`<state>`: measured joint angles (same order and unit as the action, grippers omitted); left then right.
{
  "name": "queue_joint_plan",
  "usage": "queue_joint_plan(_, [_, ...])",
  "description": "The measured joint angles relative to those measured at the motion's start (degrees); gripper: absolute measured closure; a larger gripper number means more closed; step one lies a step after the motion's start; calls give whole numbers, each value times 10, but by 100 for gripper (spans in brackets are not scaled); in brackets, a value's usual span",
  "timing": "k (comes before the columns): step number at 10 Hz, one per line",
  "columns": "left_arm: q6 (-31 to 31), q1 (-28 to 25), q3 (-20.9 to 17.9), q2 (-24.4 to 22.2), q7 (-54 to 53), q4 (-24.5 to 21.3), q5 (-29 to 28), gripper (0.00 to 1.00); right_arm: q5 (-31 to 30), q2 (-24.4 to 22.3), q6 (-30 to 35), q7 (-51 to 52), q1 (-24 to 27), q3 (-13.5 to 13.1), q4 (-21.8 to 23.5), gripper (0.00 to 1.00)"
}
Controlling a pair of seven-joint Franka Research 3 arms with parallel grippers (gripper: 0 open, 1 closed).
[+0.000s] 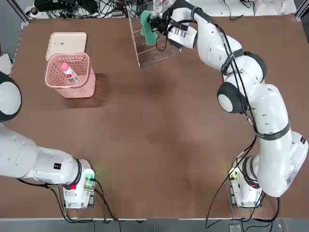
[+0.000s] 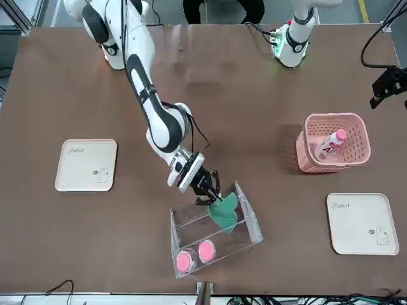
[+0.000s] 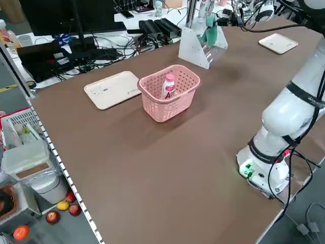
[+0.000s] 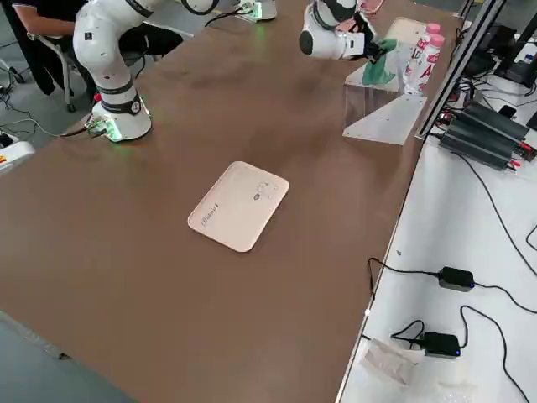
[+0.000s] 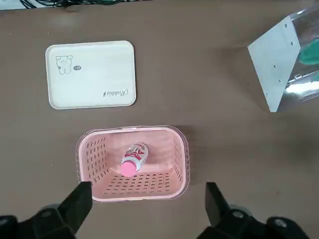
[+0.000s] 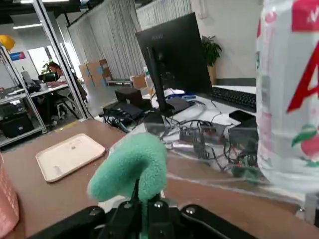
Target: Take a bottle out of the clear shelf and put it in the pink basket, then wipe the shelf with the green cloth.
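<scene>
The bottle (image 1: 70, 73) (image 5: 133, 159) lies inside the pink basket (image 1: 73, 90) (image 2: 318, 164) at the table's far left. At the far middle stands the clear shelf (image 1: 155, 55) (image 2: 245, 223). My right gripper (image 1: 155, 24) (image 2: 208, 194) reaches into it, shut on the green cloth (image 1: 147, 26) (image 2: 224, 213) (image 6: 132, 167), which hangs against the shelf's inside. My left gripper (image 5: 147, 191) hovers high above the basket, open and holding nothing.
Two more pink-capped bottles (image 2: 185, 260) (image 2: 206, 251) stand in the shelf's back tier, close to the cloth. A cream tray (image 1: 66, 44) lies behind the basket and another (image 2: 86, 165) on the robot's right side. Cables and monitors crowd the bench beyond the far edge.
</scene>
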<state>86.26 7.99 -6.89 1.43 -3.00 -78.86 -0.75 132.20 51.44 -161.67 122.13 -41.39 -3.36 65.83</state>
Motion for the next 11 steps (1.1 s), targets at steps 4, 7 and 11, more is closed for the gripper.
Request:
queue_joint_plan(4, [0, 0, 0, 0, 0, 0, 0, 0, -21, -37, -2, 1, 12, -4, 57, 94])
queue_joint_plan(7, [0, 0, 0, 0, 0, 0, 0, 0, -56, -61, -3, 2, 24, -7, 92, 94])
queue_joint_plan(11, [0, 0, 0, 0, 0, 0, 0, 0, -132, -103, 11, 3, 62, -13, 158, 94])
